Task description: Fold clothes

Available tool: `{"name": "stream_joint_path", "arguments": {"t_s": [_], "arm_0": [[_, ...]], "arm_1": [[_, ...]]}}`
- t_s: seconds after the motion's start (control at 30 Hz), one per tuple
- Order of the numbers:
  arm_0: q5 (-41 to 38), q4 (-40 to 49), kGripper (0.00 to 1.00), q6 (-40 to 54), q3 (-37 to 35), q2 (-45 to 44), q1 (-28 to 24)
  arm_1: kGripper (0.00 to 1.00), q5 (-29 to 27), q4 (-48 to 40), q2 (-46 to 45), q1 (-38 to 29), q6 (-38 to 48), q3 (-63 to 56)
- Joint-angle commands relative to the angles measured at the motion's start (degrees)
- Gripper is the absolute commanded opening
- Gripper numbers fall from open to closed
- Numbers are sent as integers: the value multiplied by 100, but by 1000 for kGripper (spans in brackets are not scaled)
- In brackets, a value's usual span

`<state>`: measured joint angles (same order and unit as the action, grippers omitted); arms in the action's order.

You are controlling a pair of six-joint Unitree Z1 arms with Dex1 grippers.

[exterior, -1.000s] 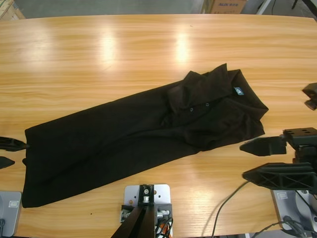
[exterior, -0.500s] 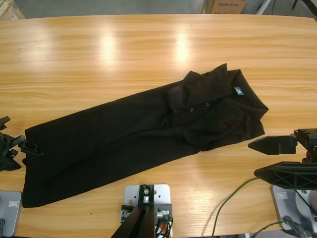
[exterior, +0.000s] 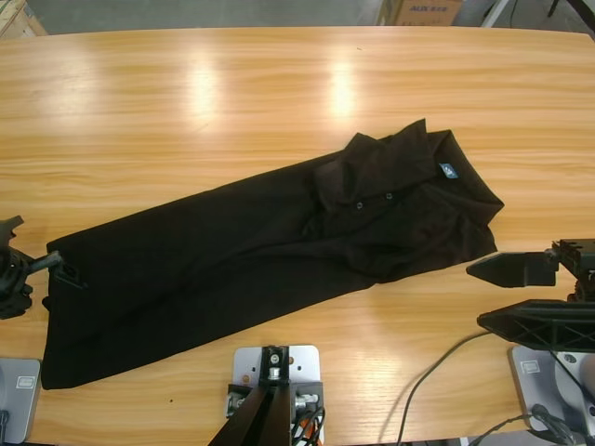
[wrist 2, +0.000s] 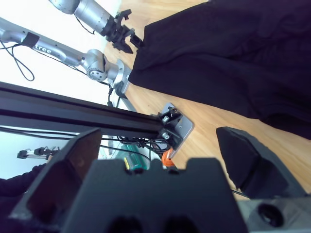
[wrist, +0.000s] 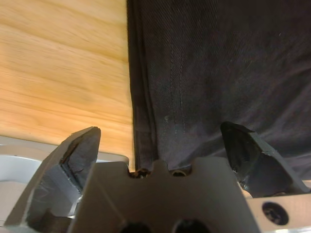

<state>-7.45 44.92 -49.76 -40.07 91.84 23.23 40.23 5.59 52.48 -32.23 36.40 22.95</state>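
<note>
A black polo shirt (exterior: 270, 255) is lying diagonally across the wooden table (exterior: 186, 102), collar toward the far right, hem toward the near left. The left gripper (exterior: 37, 269) is sitting at the hem's left edge, jaws spread apart around the fabric edge. The right gripper (exterior: 483, 297) is hovering near the shirt's collar end, jaws wide apart, holding nothing.
</note>
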Motion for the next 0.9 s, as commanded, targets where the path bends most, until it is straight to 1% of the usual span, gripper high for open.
{"name": "stream_joint_path", "arguments": {"t_s": [0.03, 0.17, 0.2, 0.43, 0.53, 0.57, 0.6, 0.63, 0.7, 0.9], "arm_0": [[-36, -274, 812, -71, 67, 362, 344], [205, -233, 818, -81, -93, 711, 801], [237, -230, 825, -94, -101, 721, 840], [288, -180, 826, -95, -110, 712, 877], [369, -1, 855, -132, -151, 556, 877], [413, 53, 882, -220, -149, 429, 877], [411, 80, 942, -356, -142, 326, 877], [411, 118, 971, -533, -151, 261, 877], [386, 148, 977, -746, -175, 229, 843], [407, 393, 962, -855, -326, 248, 842]], "arm_1": [[959, 17, -5, -115, 103, -98, -203], [959, 11, -5, -135, 119, -98, -203], [959, 11, -5, -154, 121, -98, -210], [959, 20, -5, -140, 121, -98, -212], [959, 31, -5, -136, 121, -98, -212], [959, 31, -5, -129, 121, -98, -212], [959, 29, -5, -117, 121, -98, -212], [959, 29, -5, -110, 121, -98, -212], [959, 29, -5, -105, 121, -98, -212], [959, 38, -5, -126, 121, -98, -228]]}}
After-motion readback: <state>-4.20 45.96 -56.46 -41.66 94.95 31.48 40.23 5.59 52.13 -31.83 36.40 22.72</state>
